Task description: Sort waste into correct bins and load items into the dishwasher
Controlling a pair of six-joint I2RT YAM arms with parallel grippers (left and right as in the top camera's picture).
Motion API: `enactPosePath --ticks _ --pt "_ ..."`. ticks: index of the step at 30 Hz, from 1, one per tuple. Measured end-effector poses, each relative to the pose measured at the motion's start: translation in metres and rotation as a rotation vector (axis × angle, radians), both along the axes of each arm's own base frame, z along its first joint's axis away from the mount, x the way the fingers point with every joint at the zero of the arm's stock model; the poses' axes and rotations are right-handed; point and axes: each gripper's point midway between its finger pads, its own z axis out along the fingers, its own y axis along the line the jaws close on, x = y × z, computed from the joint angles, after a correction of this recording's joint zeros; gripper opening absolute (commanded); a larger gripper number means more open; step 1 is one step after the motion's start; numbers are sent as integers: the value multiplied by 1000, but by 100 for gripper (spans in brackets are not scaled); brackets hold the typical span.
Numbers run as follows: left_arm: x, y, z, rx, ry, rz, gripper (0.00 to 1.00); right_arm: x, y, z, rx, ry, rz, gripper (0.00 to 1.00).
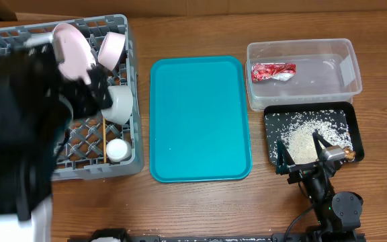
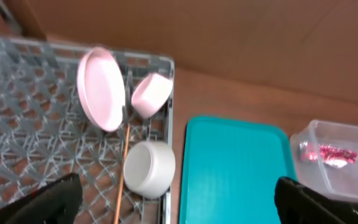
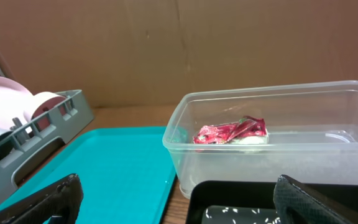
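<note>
The grey dish rack (image 1: 132, 144) at the left holds a large pink plate (image 1: 72, 50), a small pink bowl (image 1: 111, 48), a bowl (image 1: 119, 104), a small cup (image 1: 117, 149) and chopsticks (image 1: 104, 141). My left arm (image 1: 19, 121) hangs over the rack. The left gripper (image 2: 179, 205) is open and empty above the bowl (image 2: 149, 167) and a chopstick (image 2: 122, 177). The red-and-white wrapper (image 1: 273, 71) lies in the clear tub (image 1: 351, 67). Rice (image 1: 304, 138) and a brown lump (image 1: 349, 154) lie in the black tray (image 1: 355, 124). My right gripper (image 1: 301, 153) is open and empty over that tray's front edge.
A bare teal tray (image 1: 200, 117) lies between the rack and the bins. In the right wrist view it (image 3: 104, 174) lies left of the clear tub (image 3: 272, 155), with the rack (image 3: 48, 134) beyond. A cardboard wall runs along the back.
</note>
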Motion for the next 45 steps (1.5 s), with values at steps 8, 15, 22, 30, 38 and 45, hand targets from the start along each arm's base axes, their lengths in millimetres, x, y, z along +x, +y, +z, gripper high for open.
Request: enactPosePath --ticks 8,15,22,30,38,45 --pt "-35 -1 -38 46 -229 -20 100 0 0 0 0 0 0 100" --pt "-40 -7 -105 57 -386 -56 100 0 0 0 1 -1 0 100" --pt "-40 -17 -167 71 -507 -111 100 0 0 0 0 -1 0 100" --pt "-42 -21 -203 84 -600 -140 100 0 0 0 1 -1 0 100" --pt "-43 -21 -235 123 -517 -157 100 0 0 0 1 -1 0 100" --pt "-43 -22 -240 133 -500 -163 100 0 0 0 0 -1 0 100"
